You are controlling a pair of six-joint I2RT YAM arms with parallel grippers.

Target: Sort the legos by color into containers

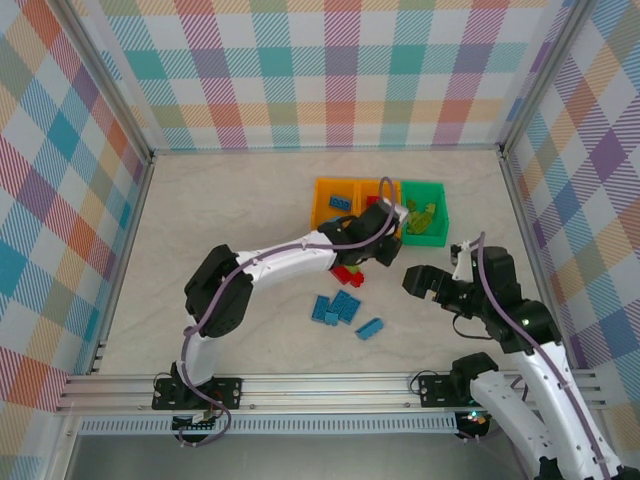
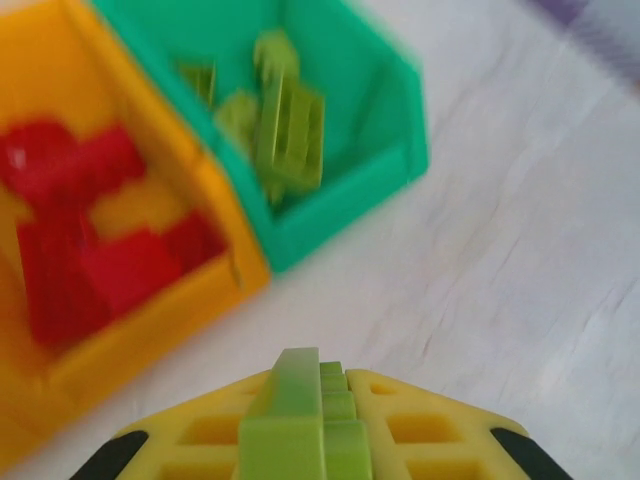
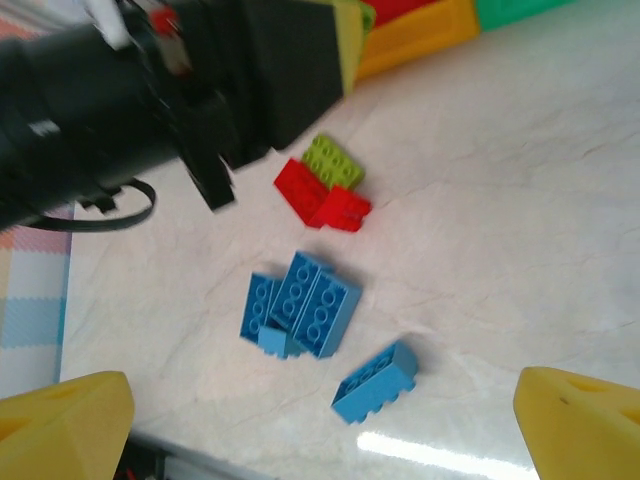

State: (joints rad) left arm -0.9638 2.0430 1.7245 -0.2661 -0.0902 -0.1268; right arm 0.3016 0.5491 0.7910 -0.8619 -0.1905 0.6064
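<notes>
**Pale marbled tabletop** (image 1: 230, 200) **and its load.** Toward the far side three bins stand in a touching row: an orange bin (image 1: 318, 205) at left, a second orange bin (image 2: 150, 330) in the middle and a green bin (image 1: 444, 218) at right. Nearer than the bins lie loose bricks. Red bricks (image 3: 320, 197) lie with an olive-green brick (image 3: 333, 160) touching them. Nearer still is a cluster of blue bricks (image 3: 300, 305), with a single blue brick (image 3: 375, 382) near it, apart.

Left claw (image 2: 300, 425): green bin (image 2: 355, 215) and orange bin (image 2: 150, 335) ahead, walls touching; bare surface (image 2: 520, 280) to the right. Right claw (image 3: 320, 420): blue bricks (image 3: 305, 300) beneath, left arm (image 3: 110, 100) ahead-left.
</notes>
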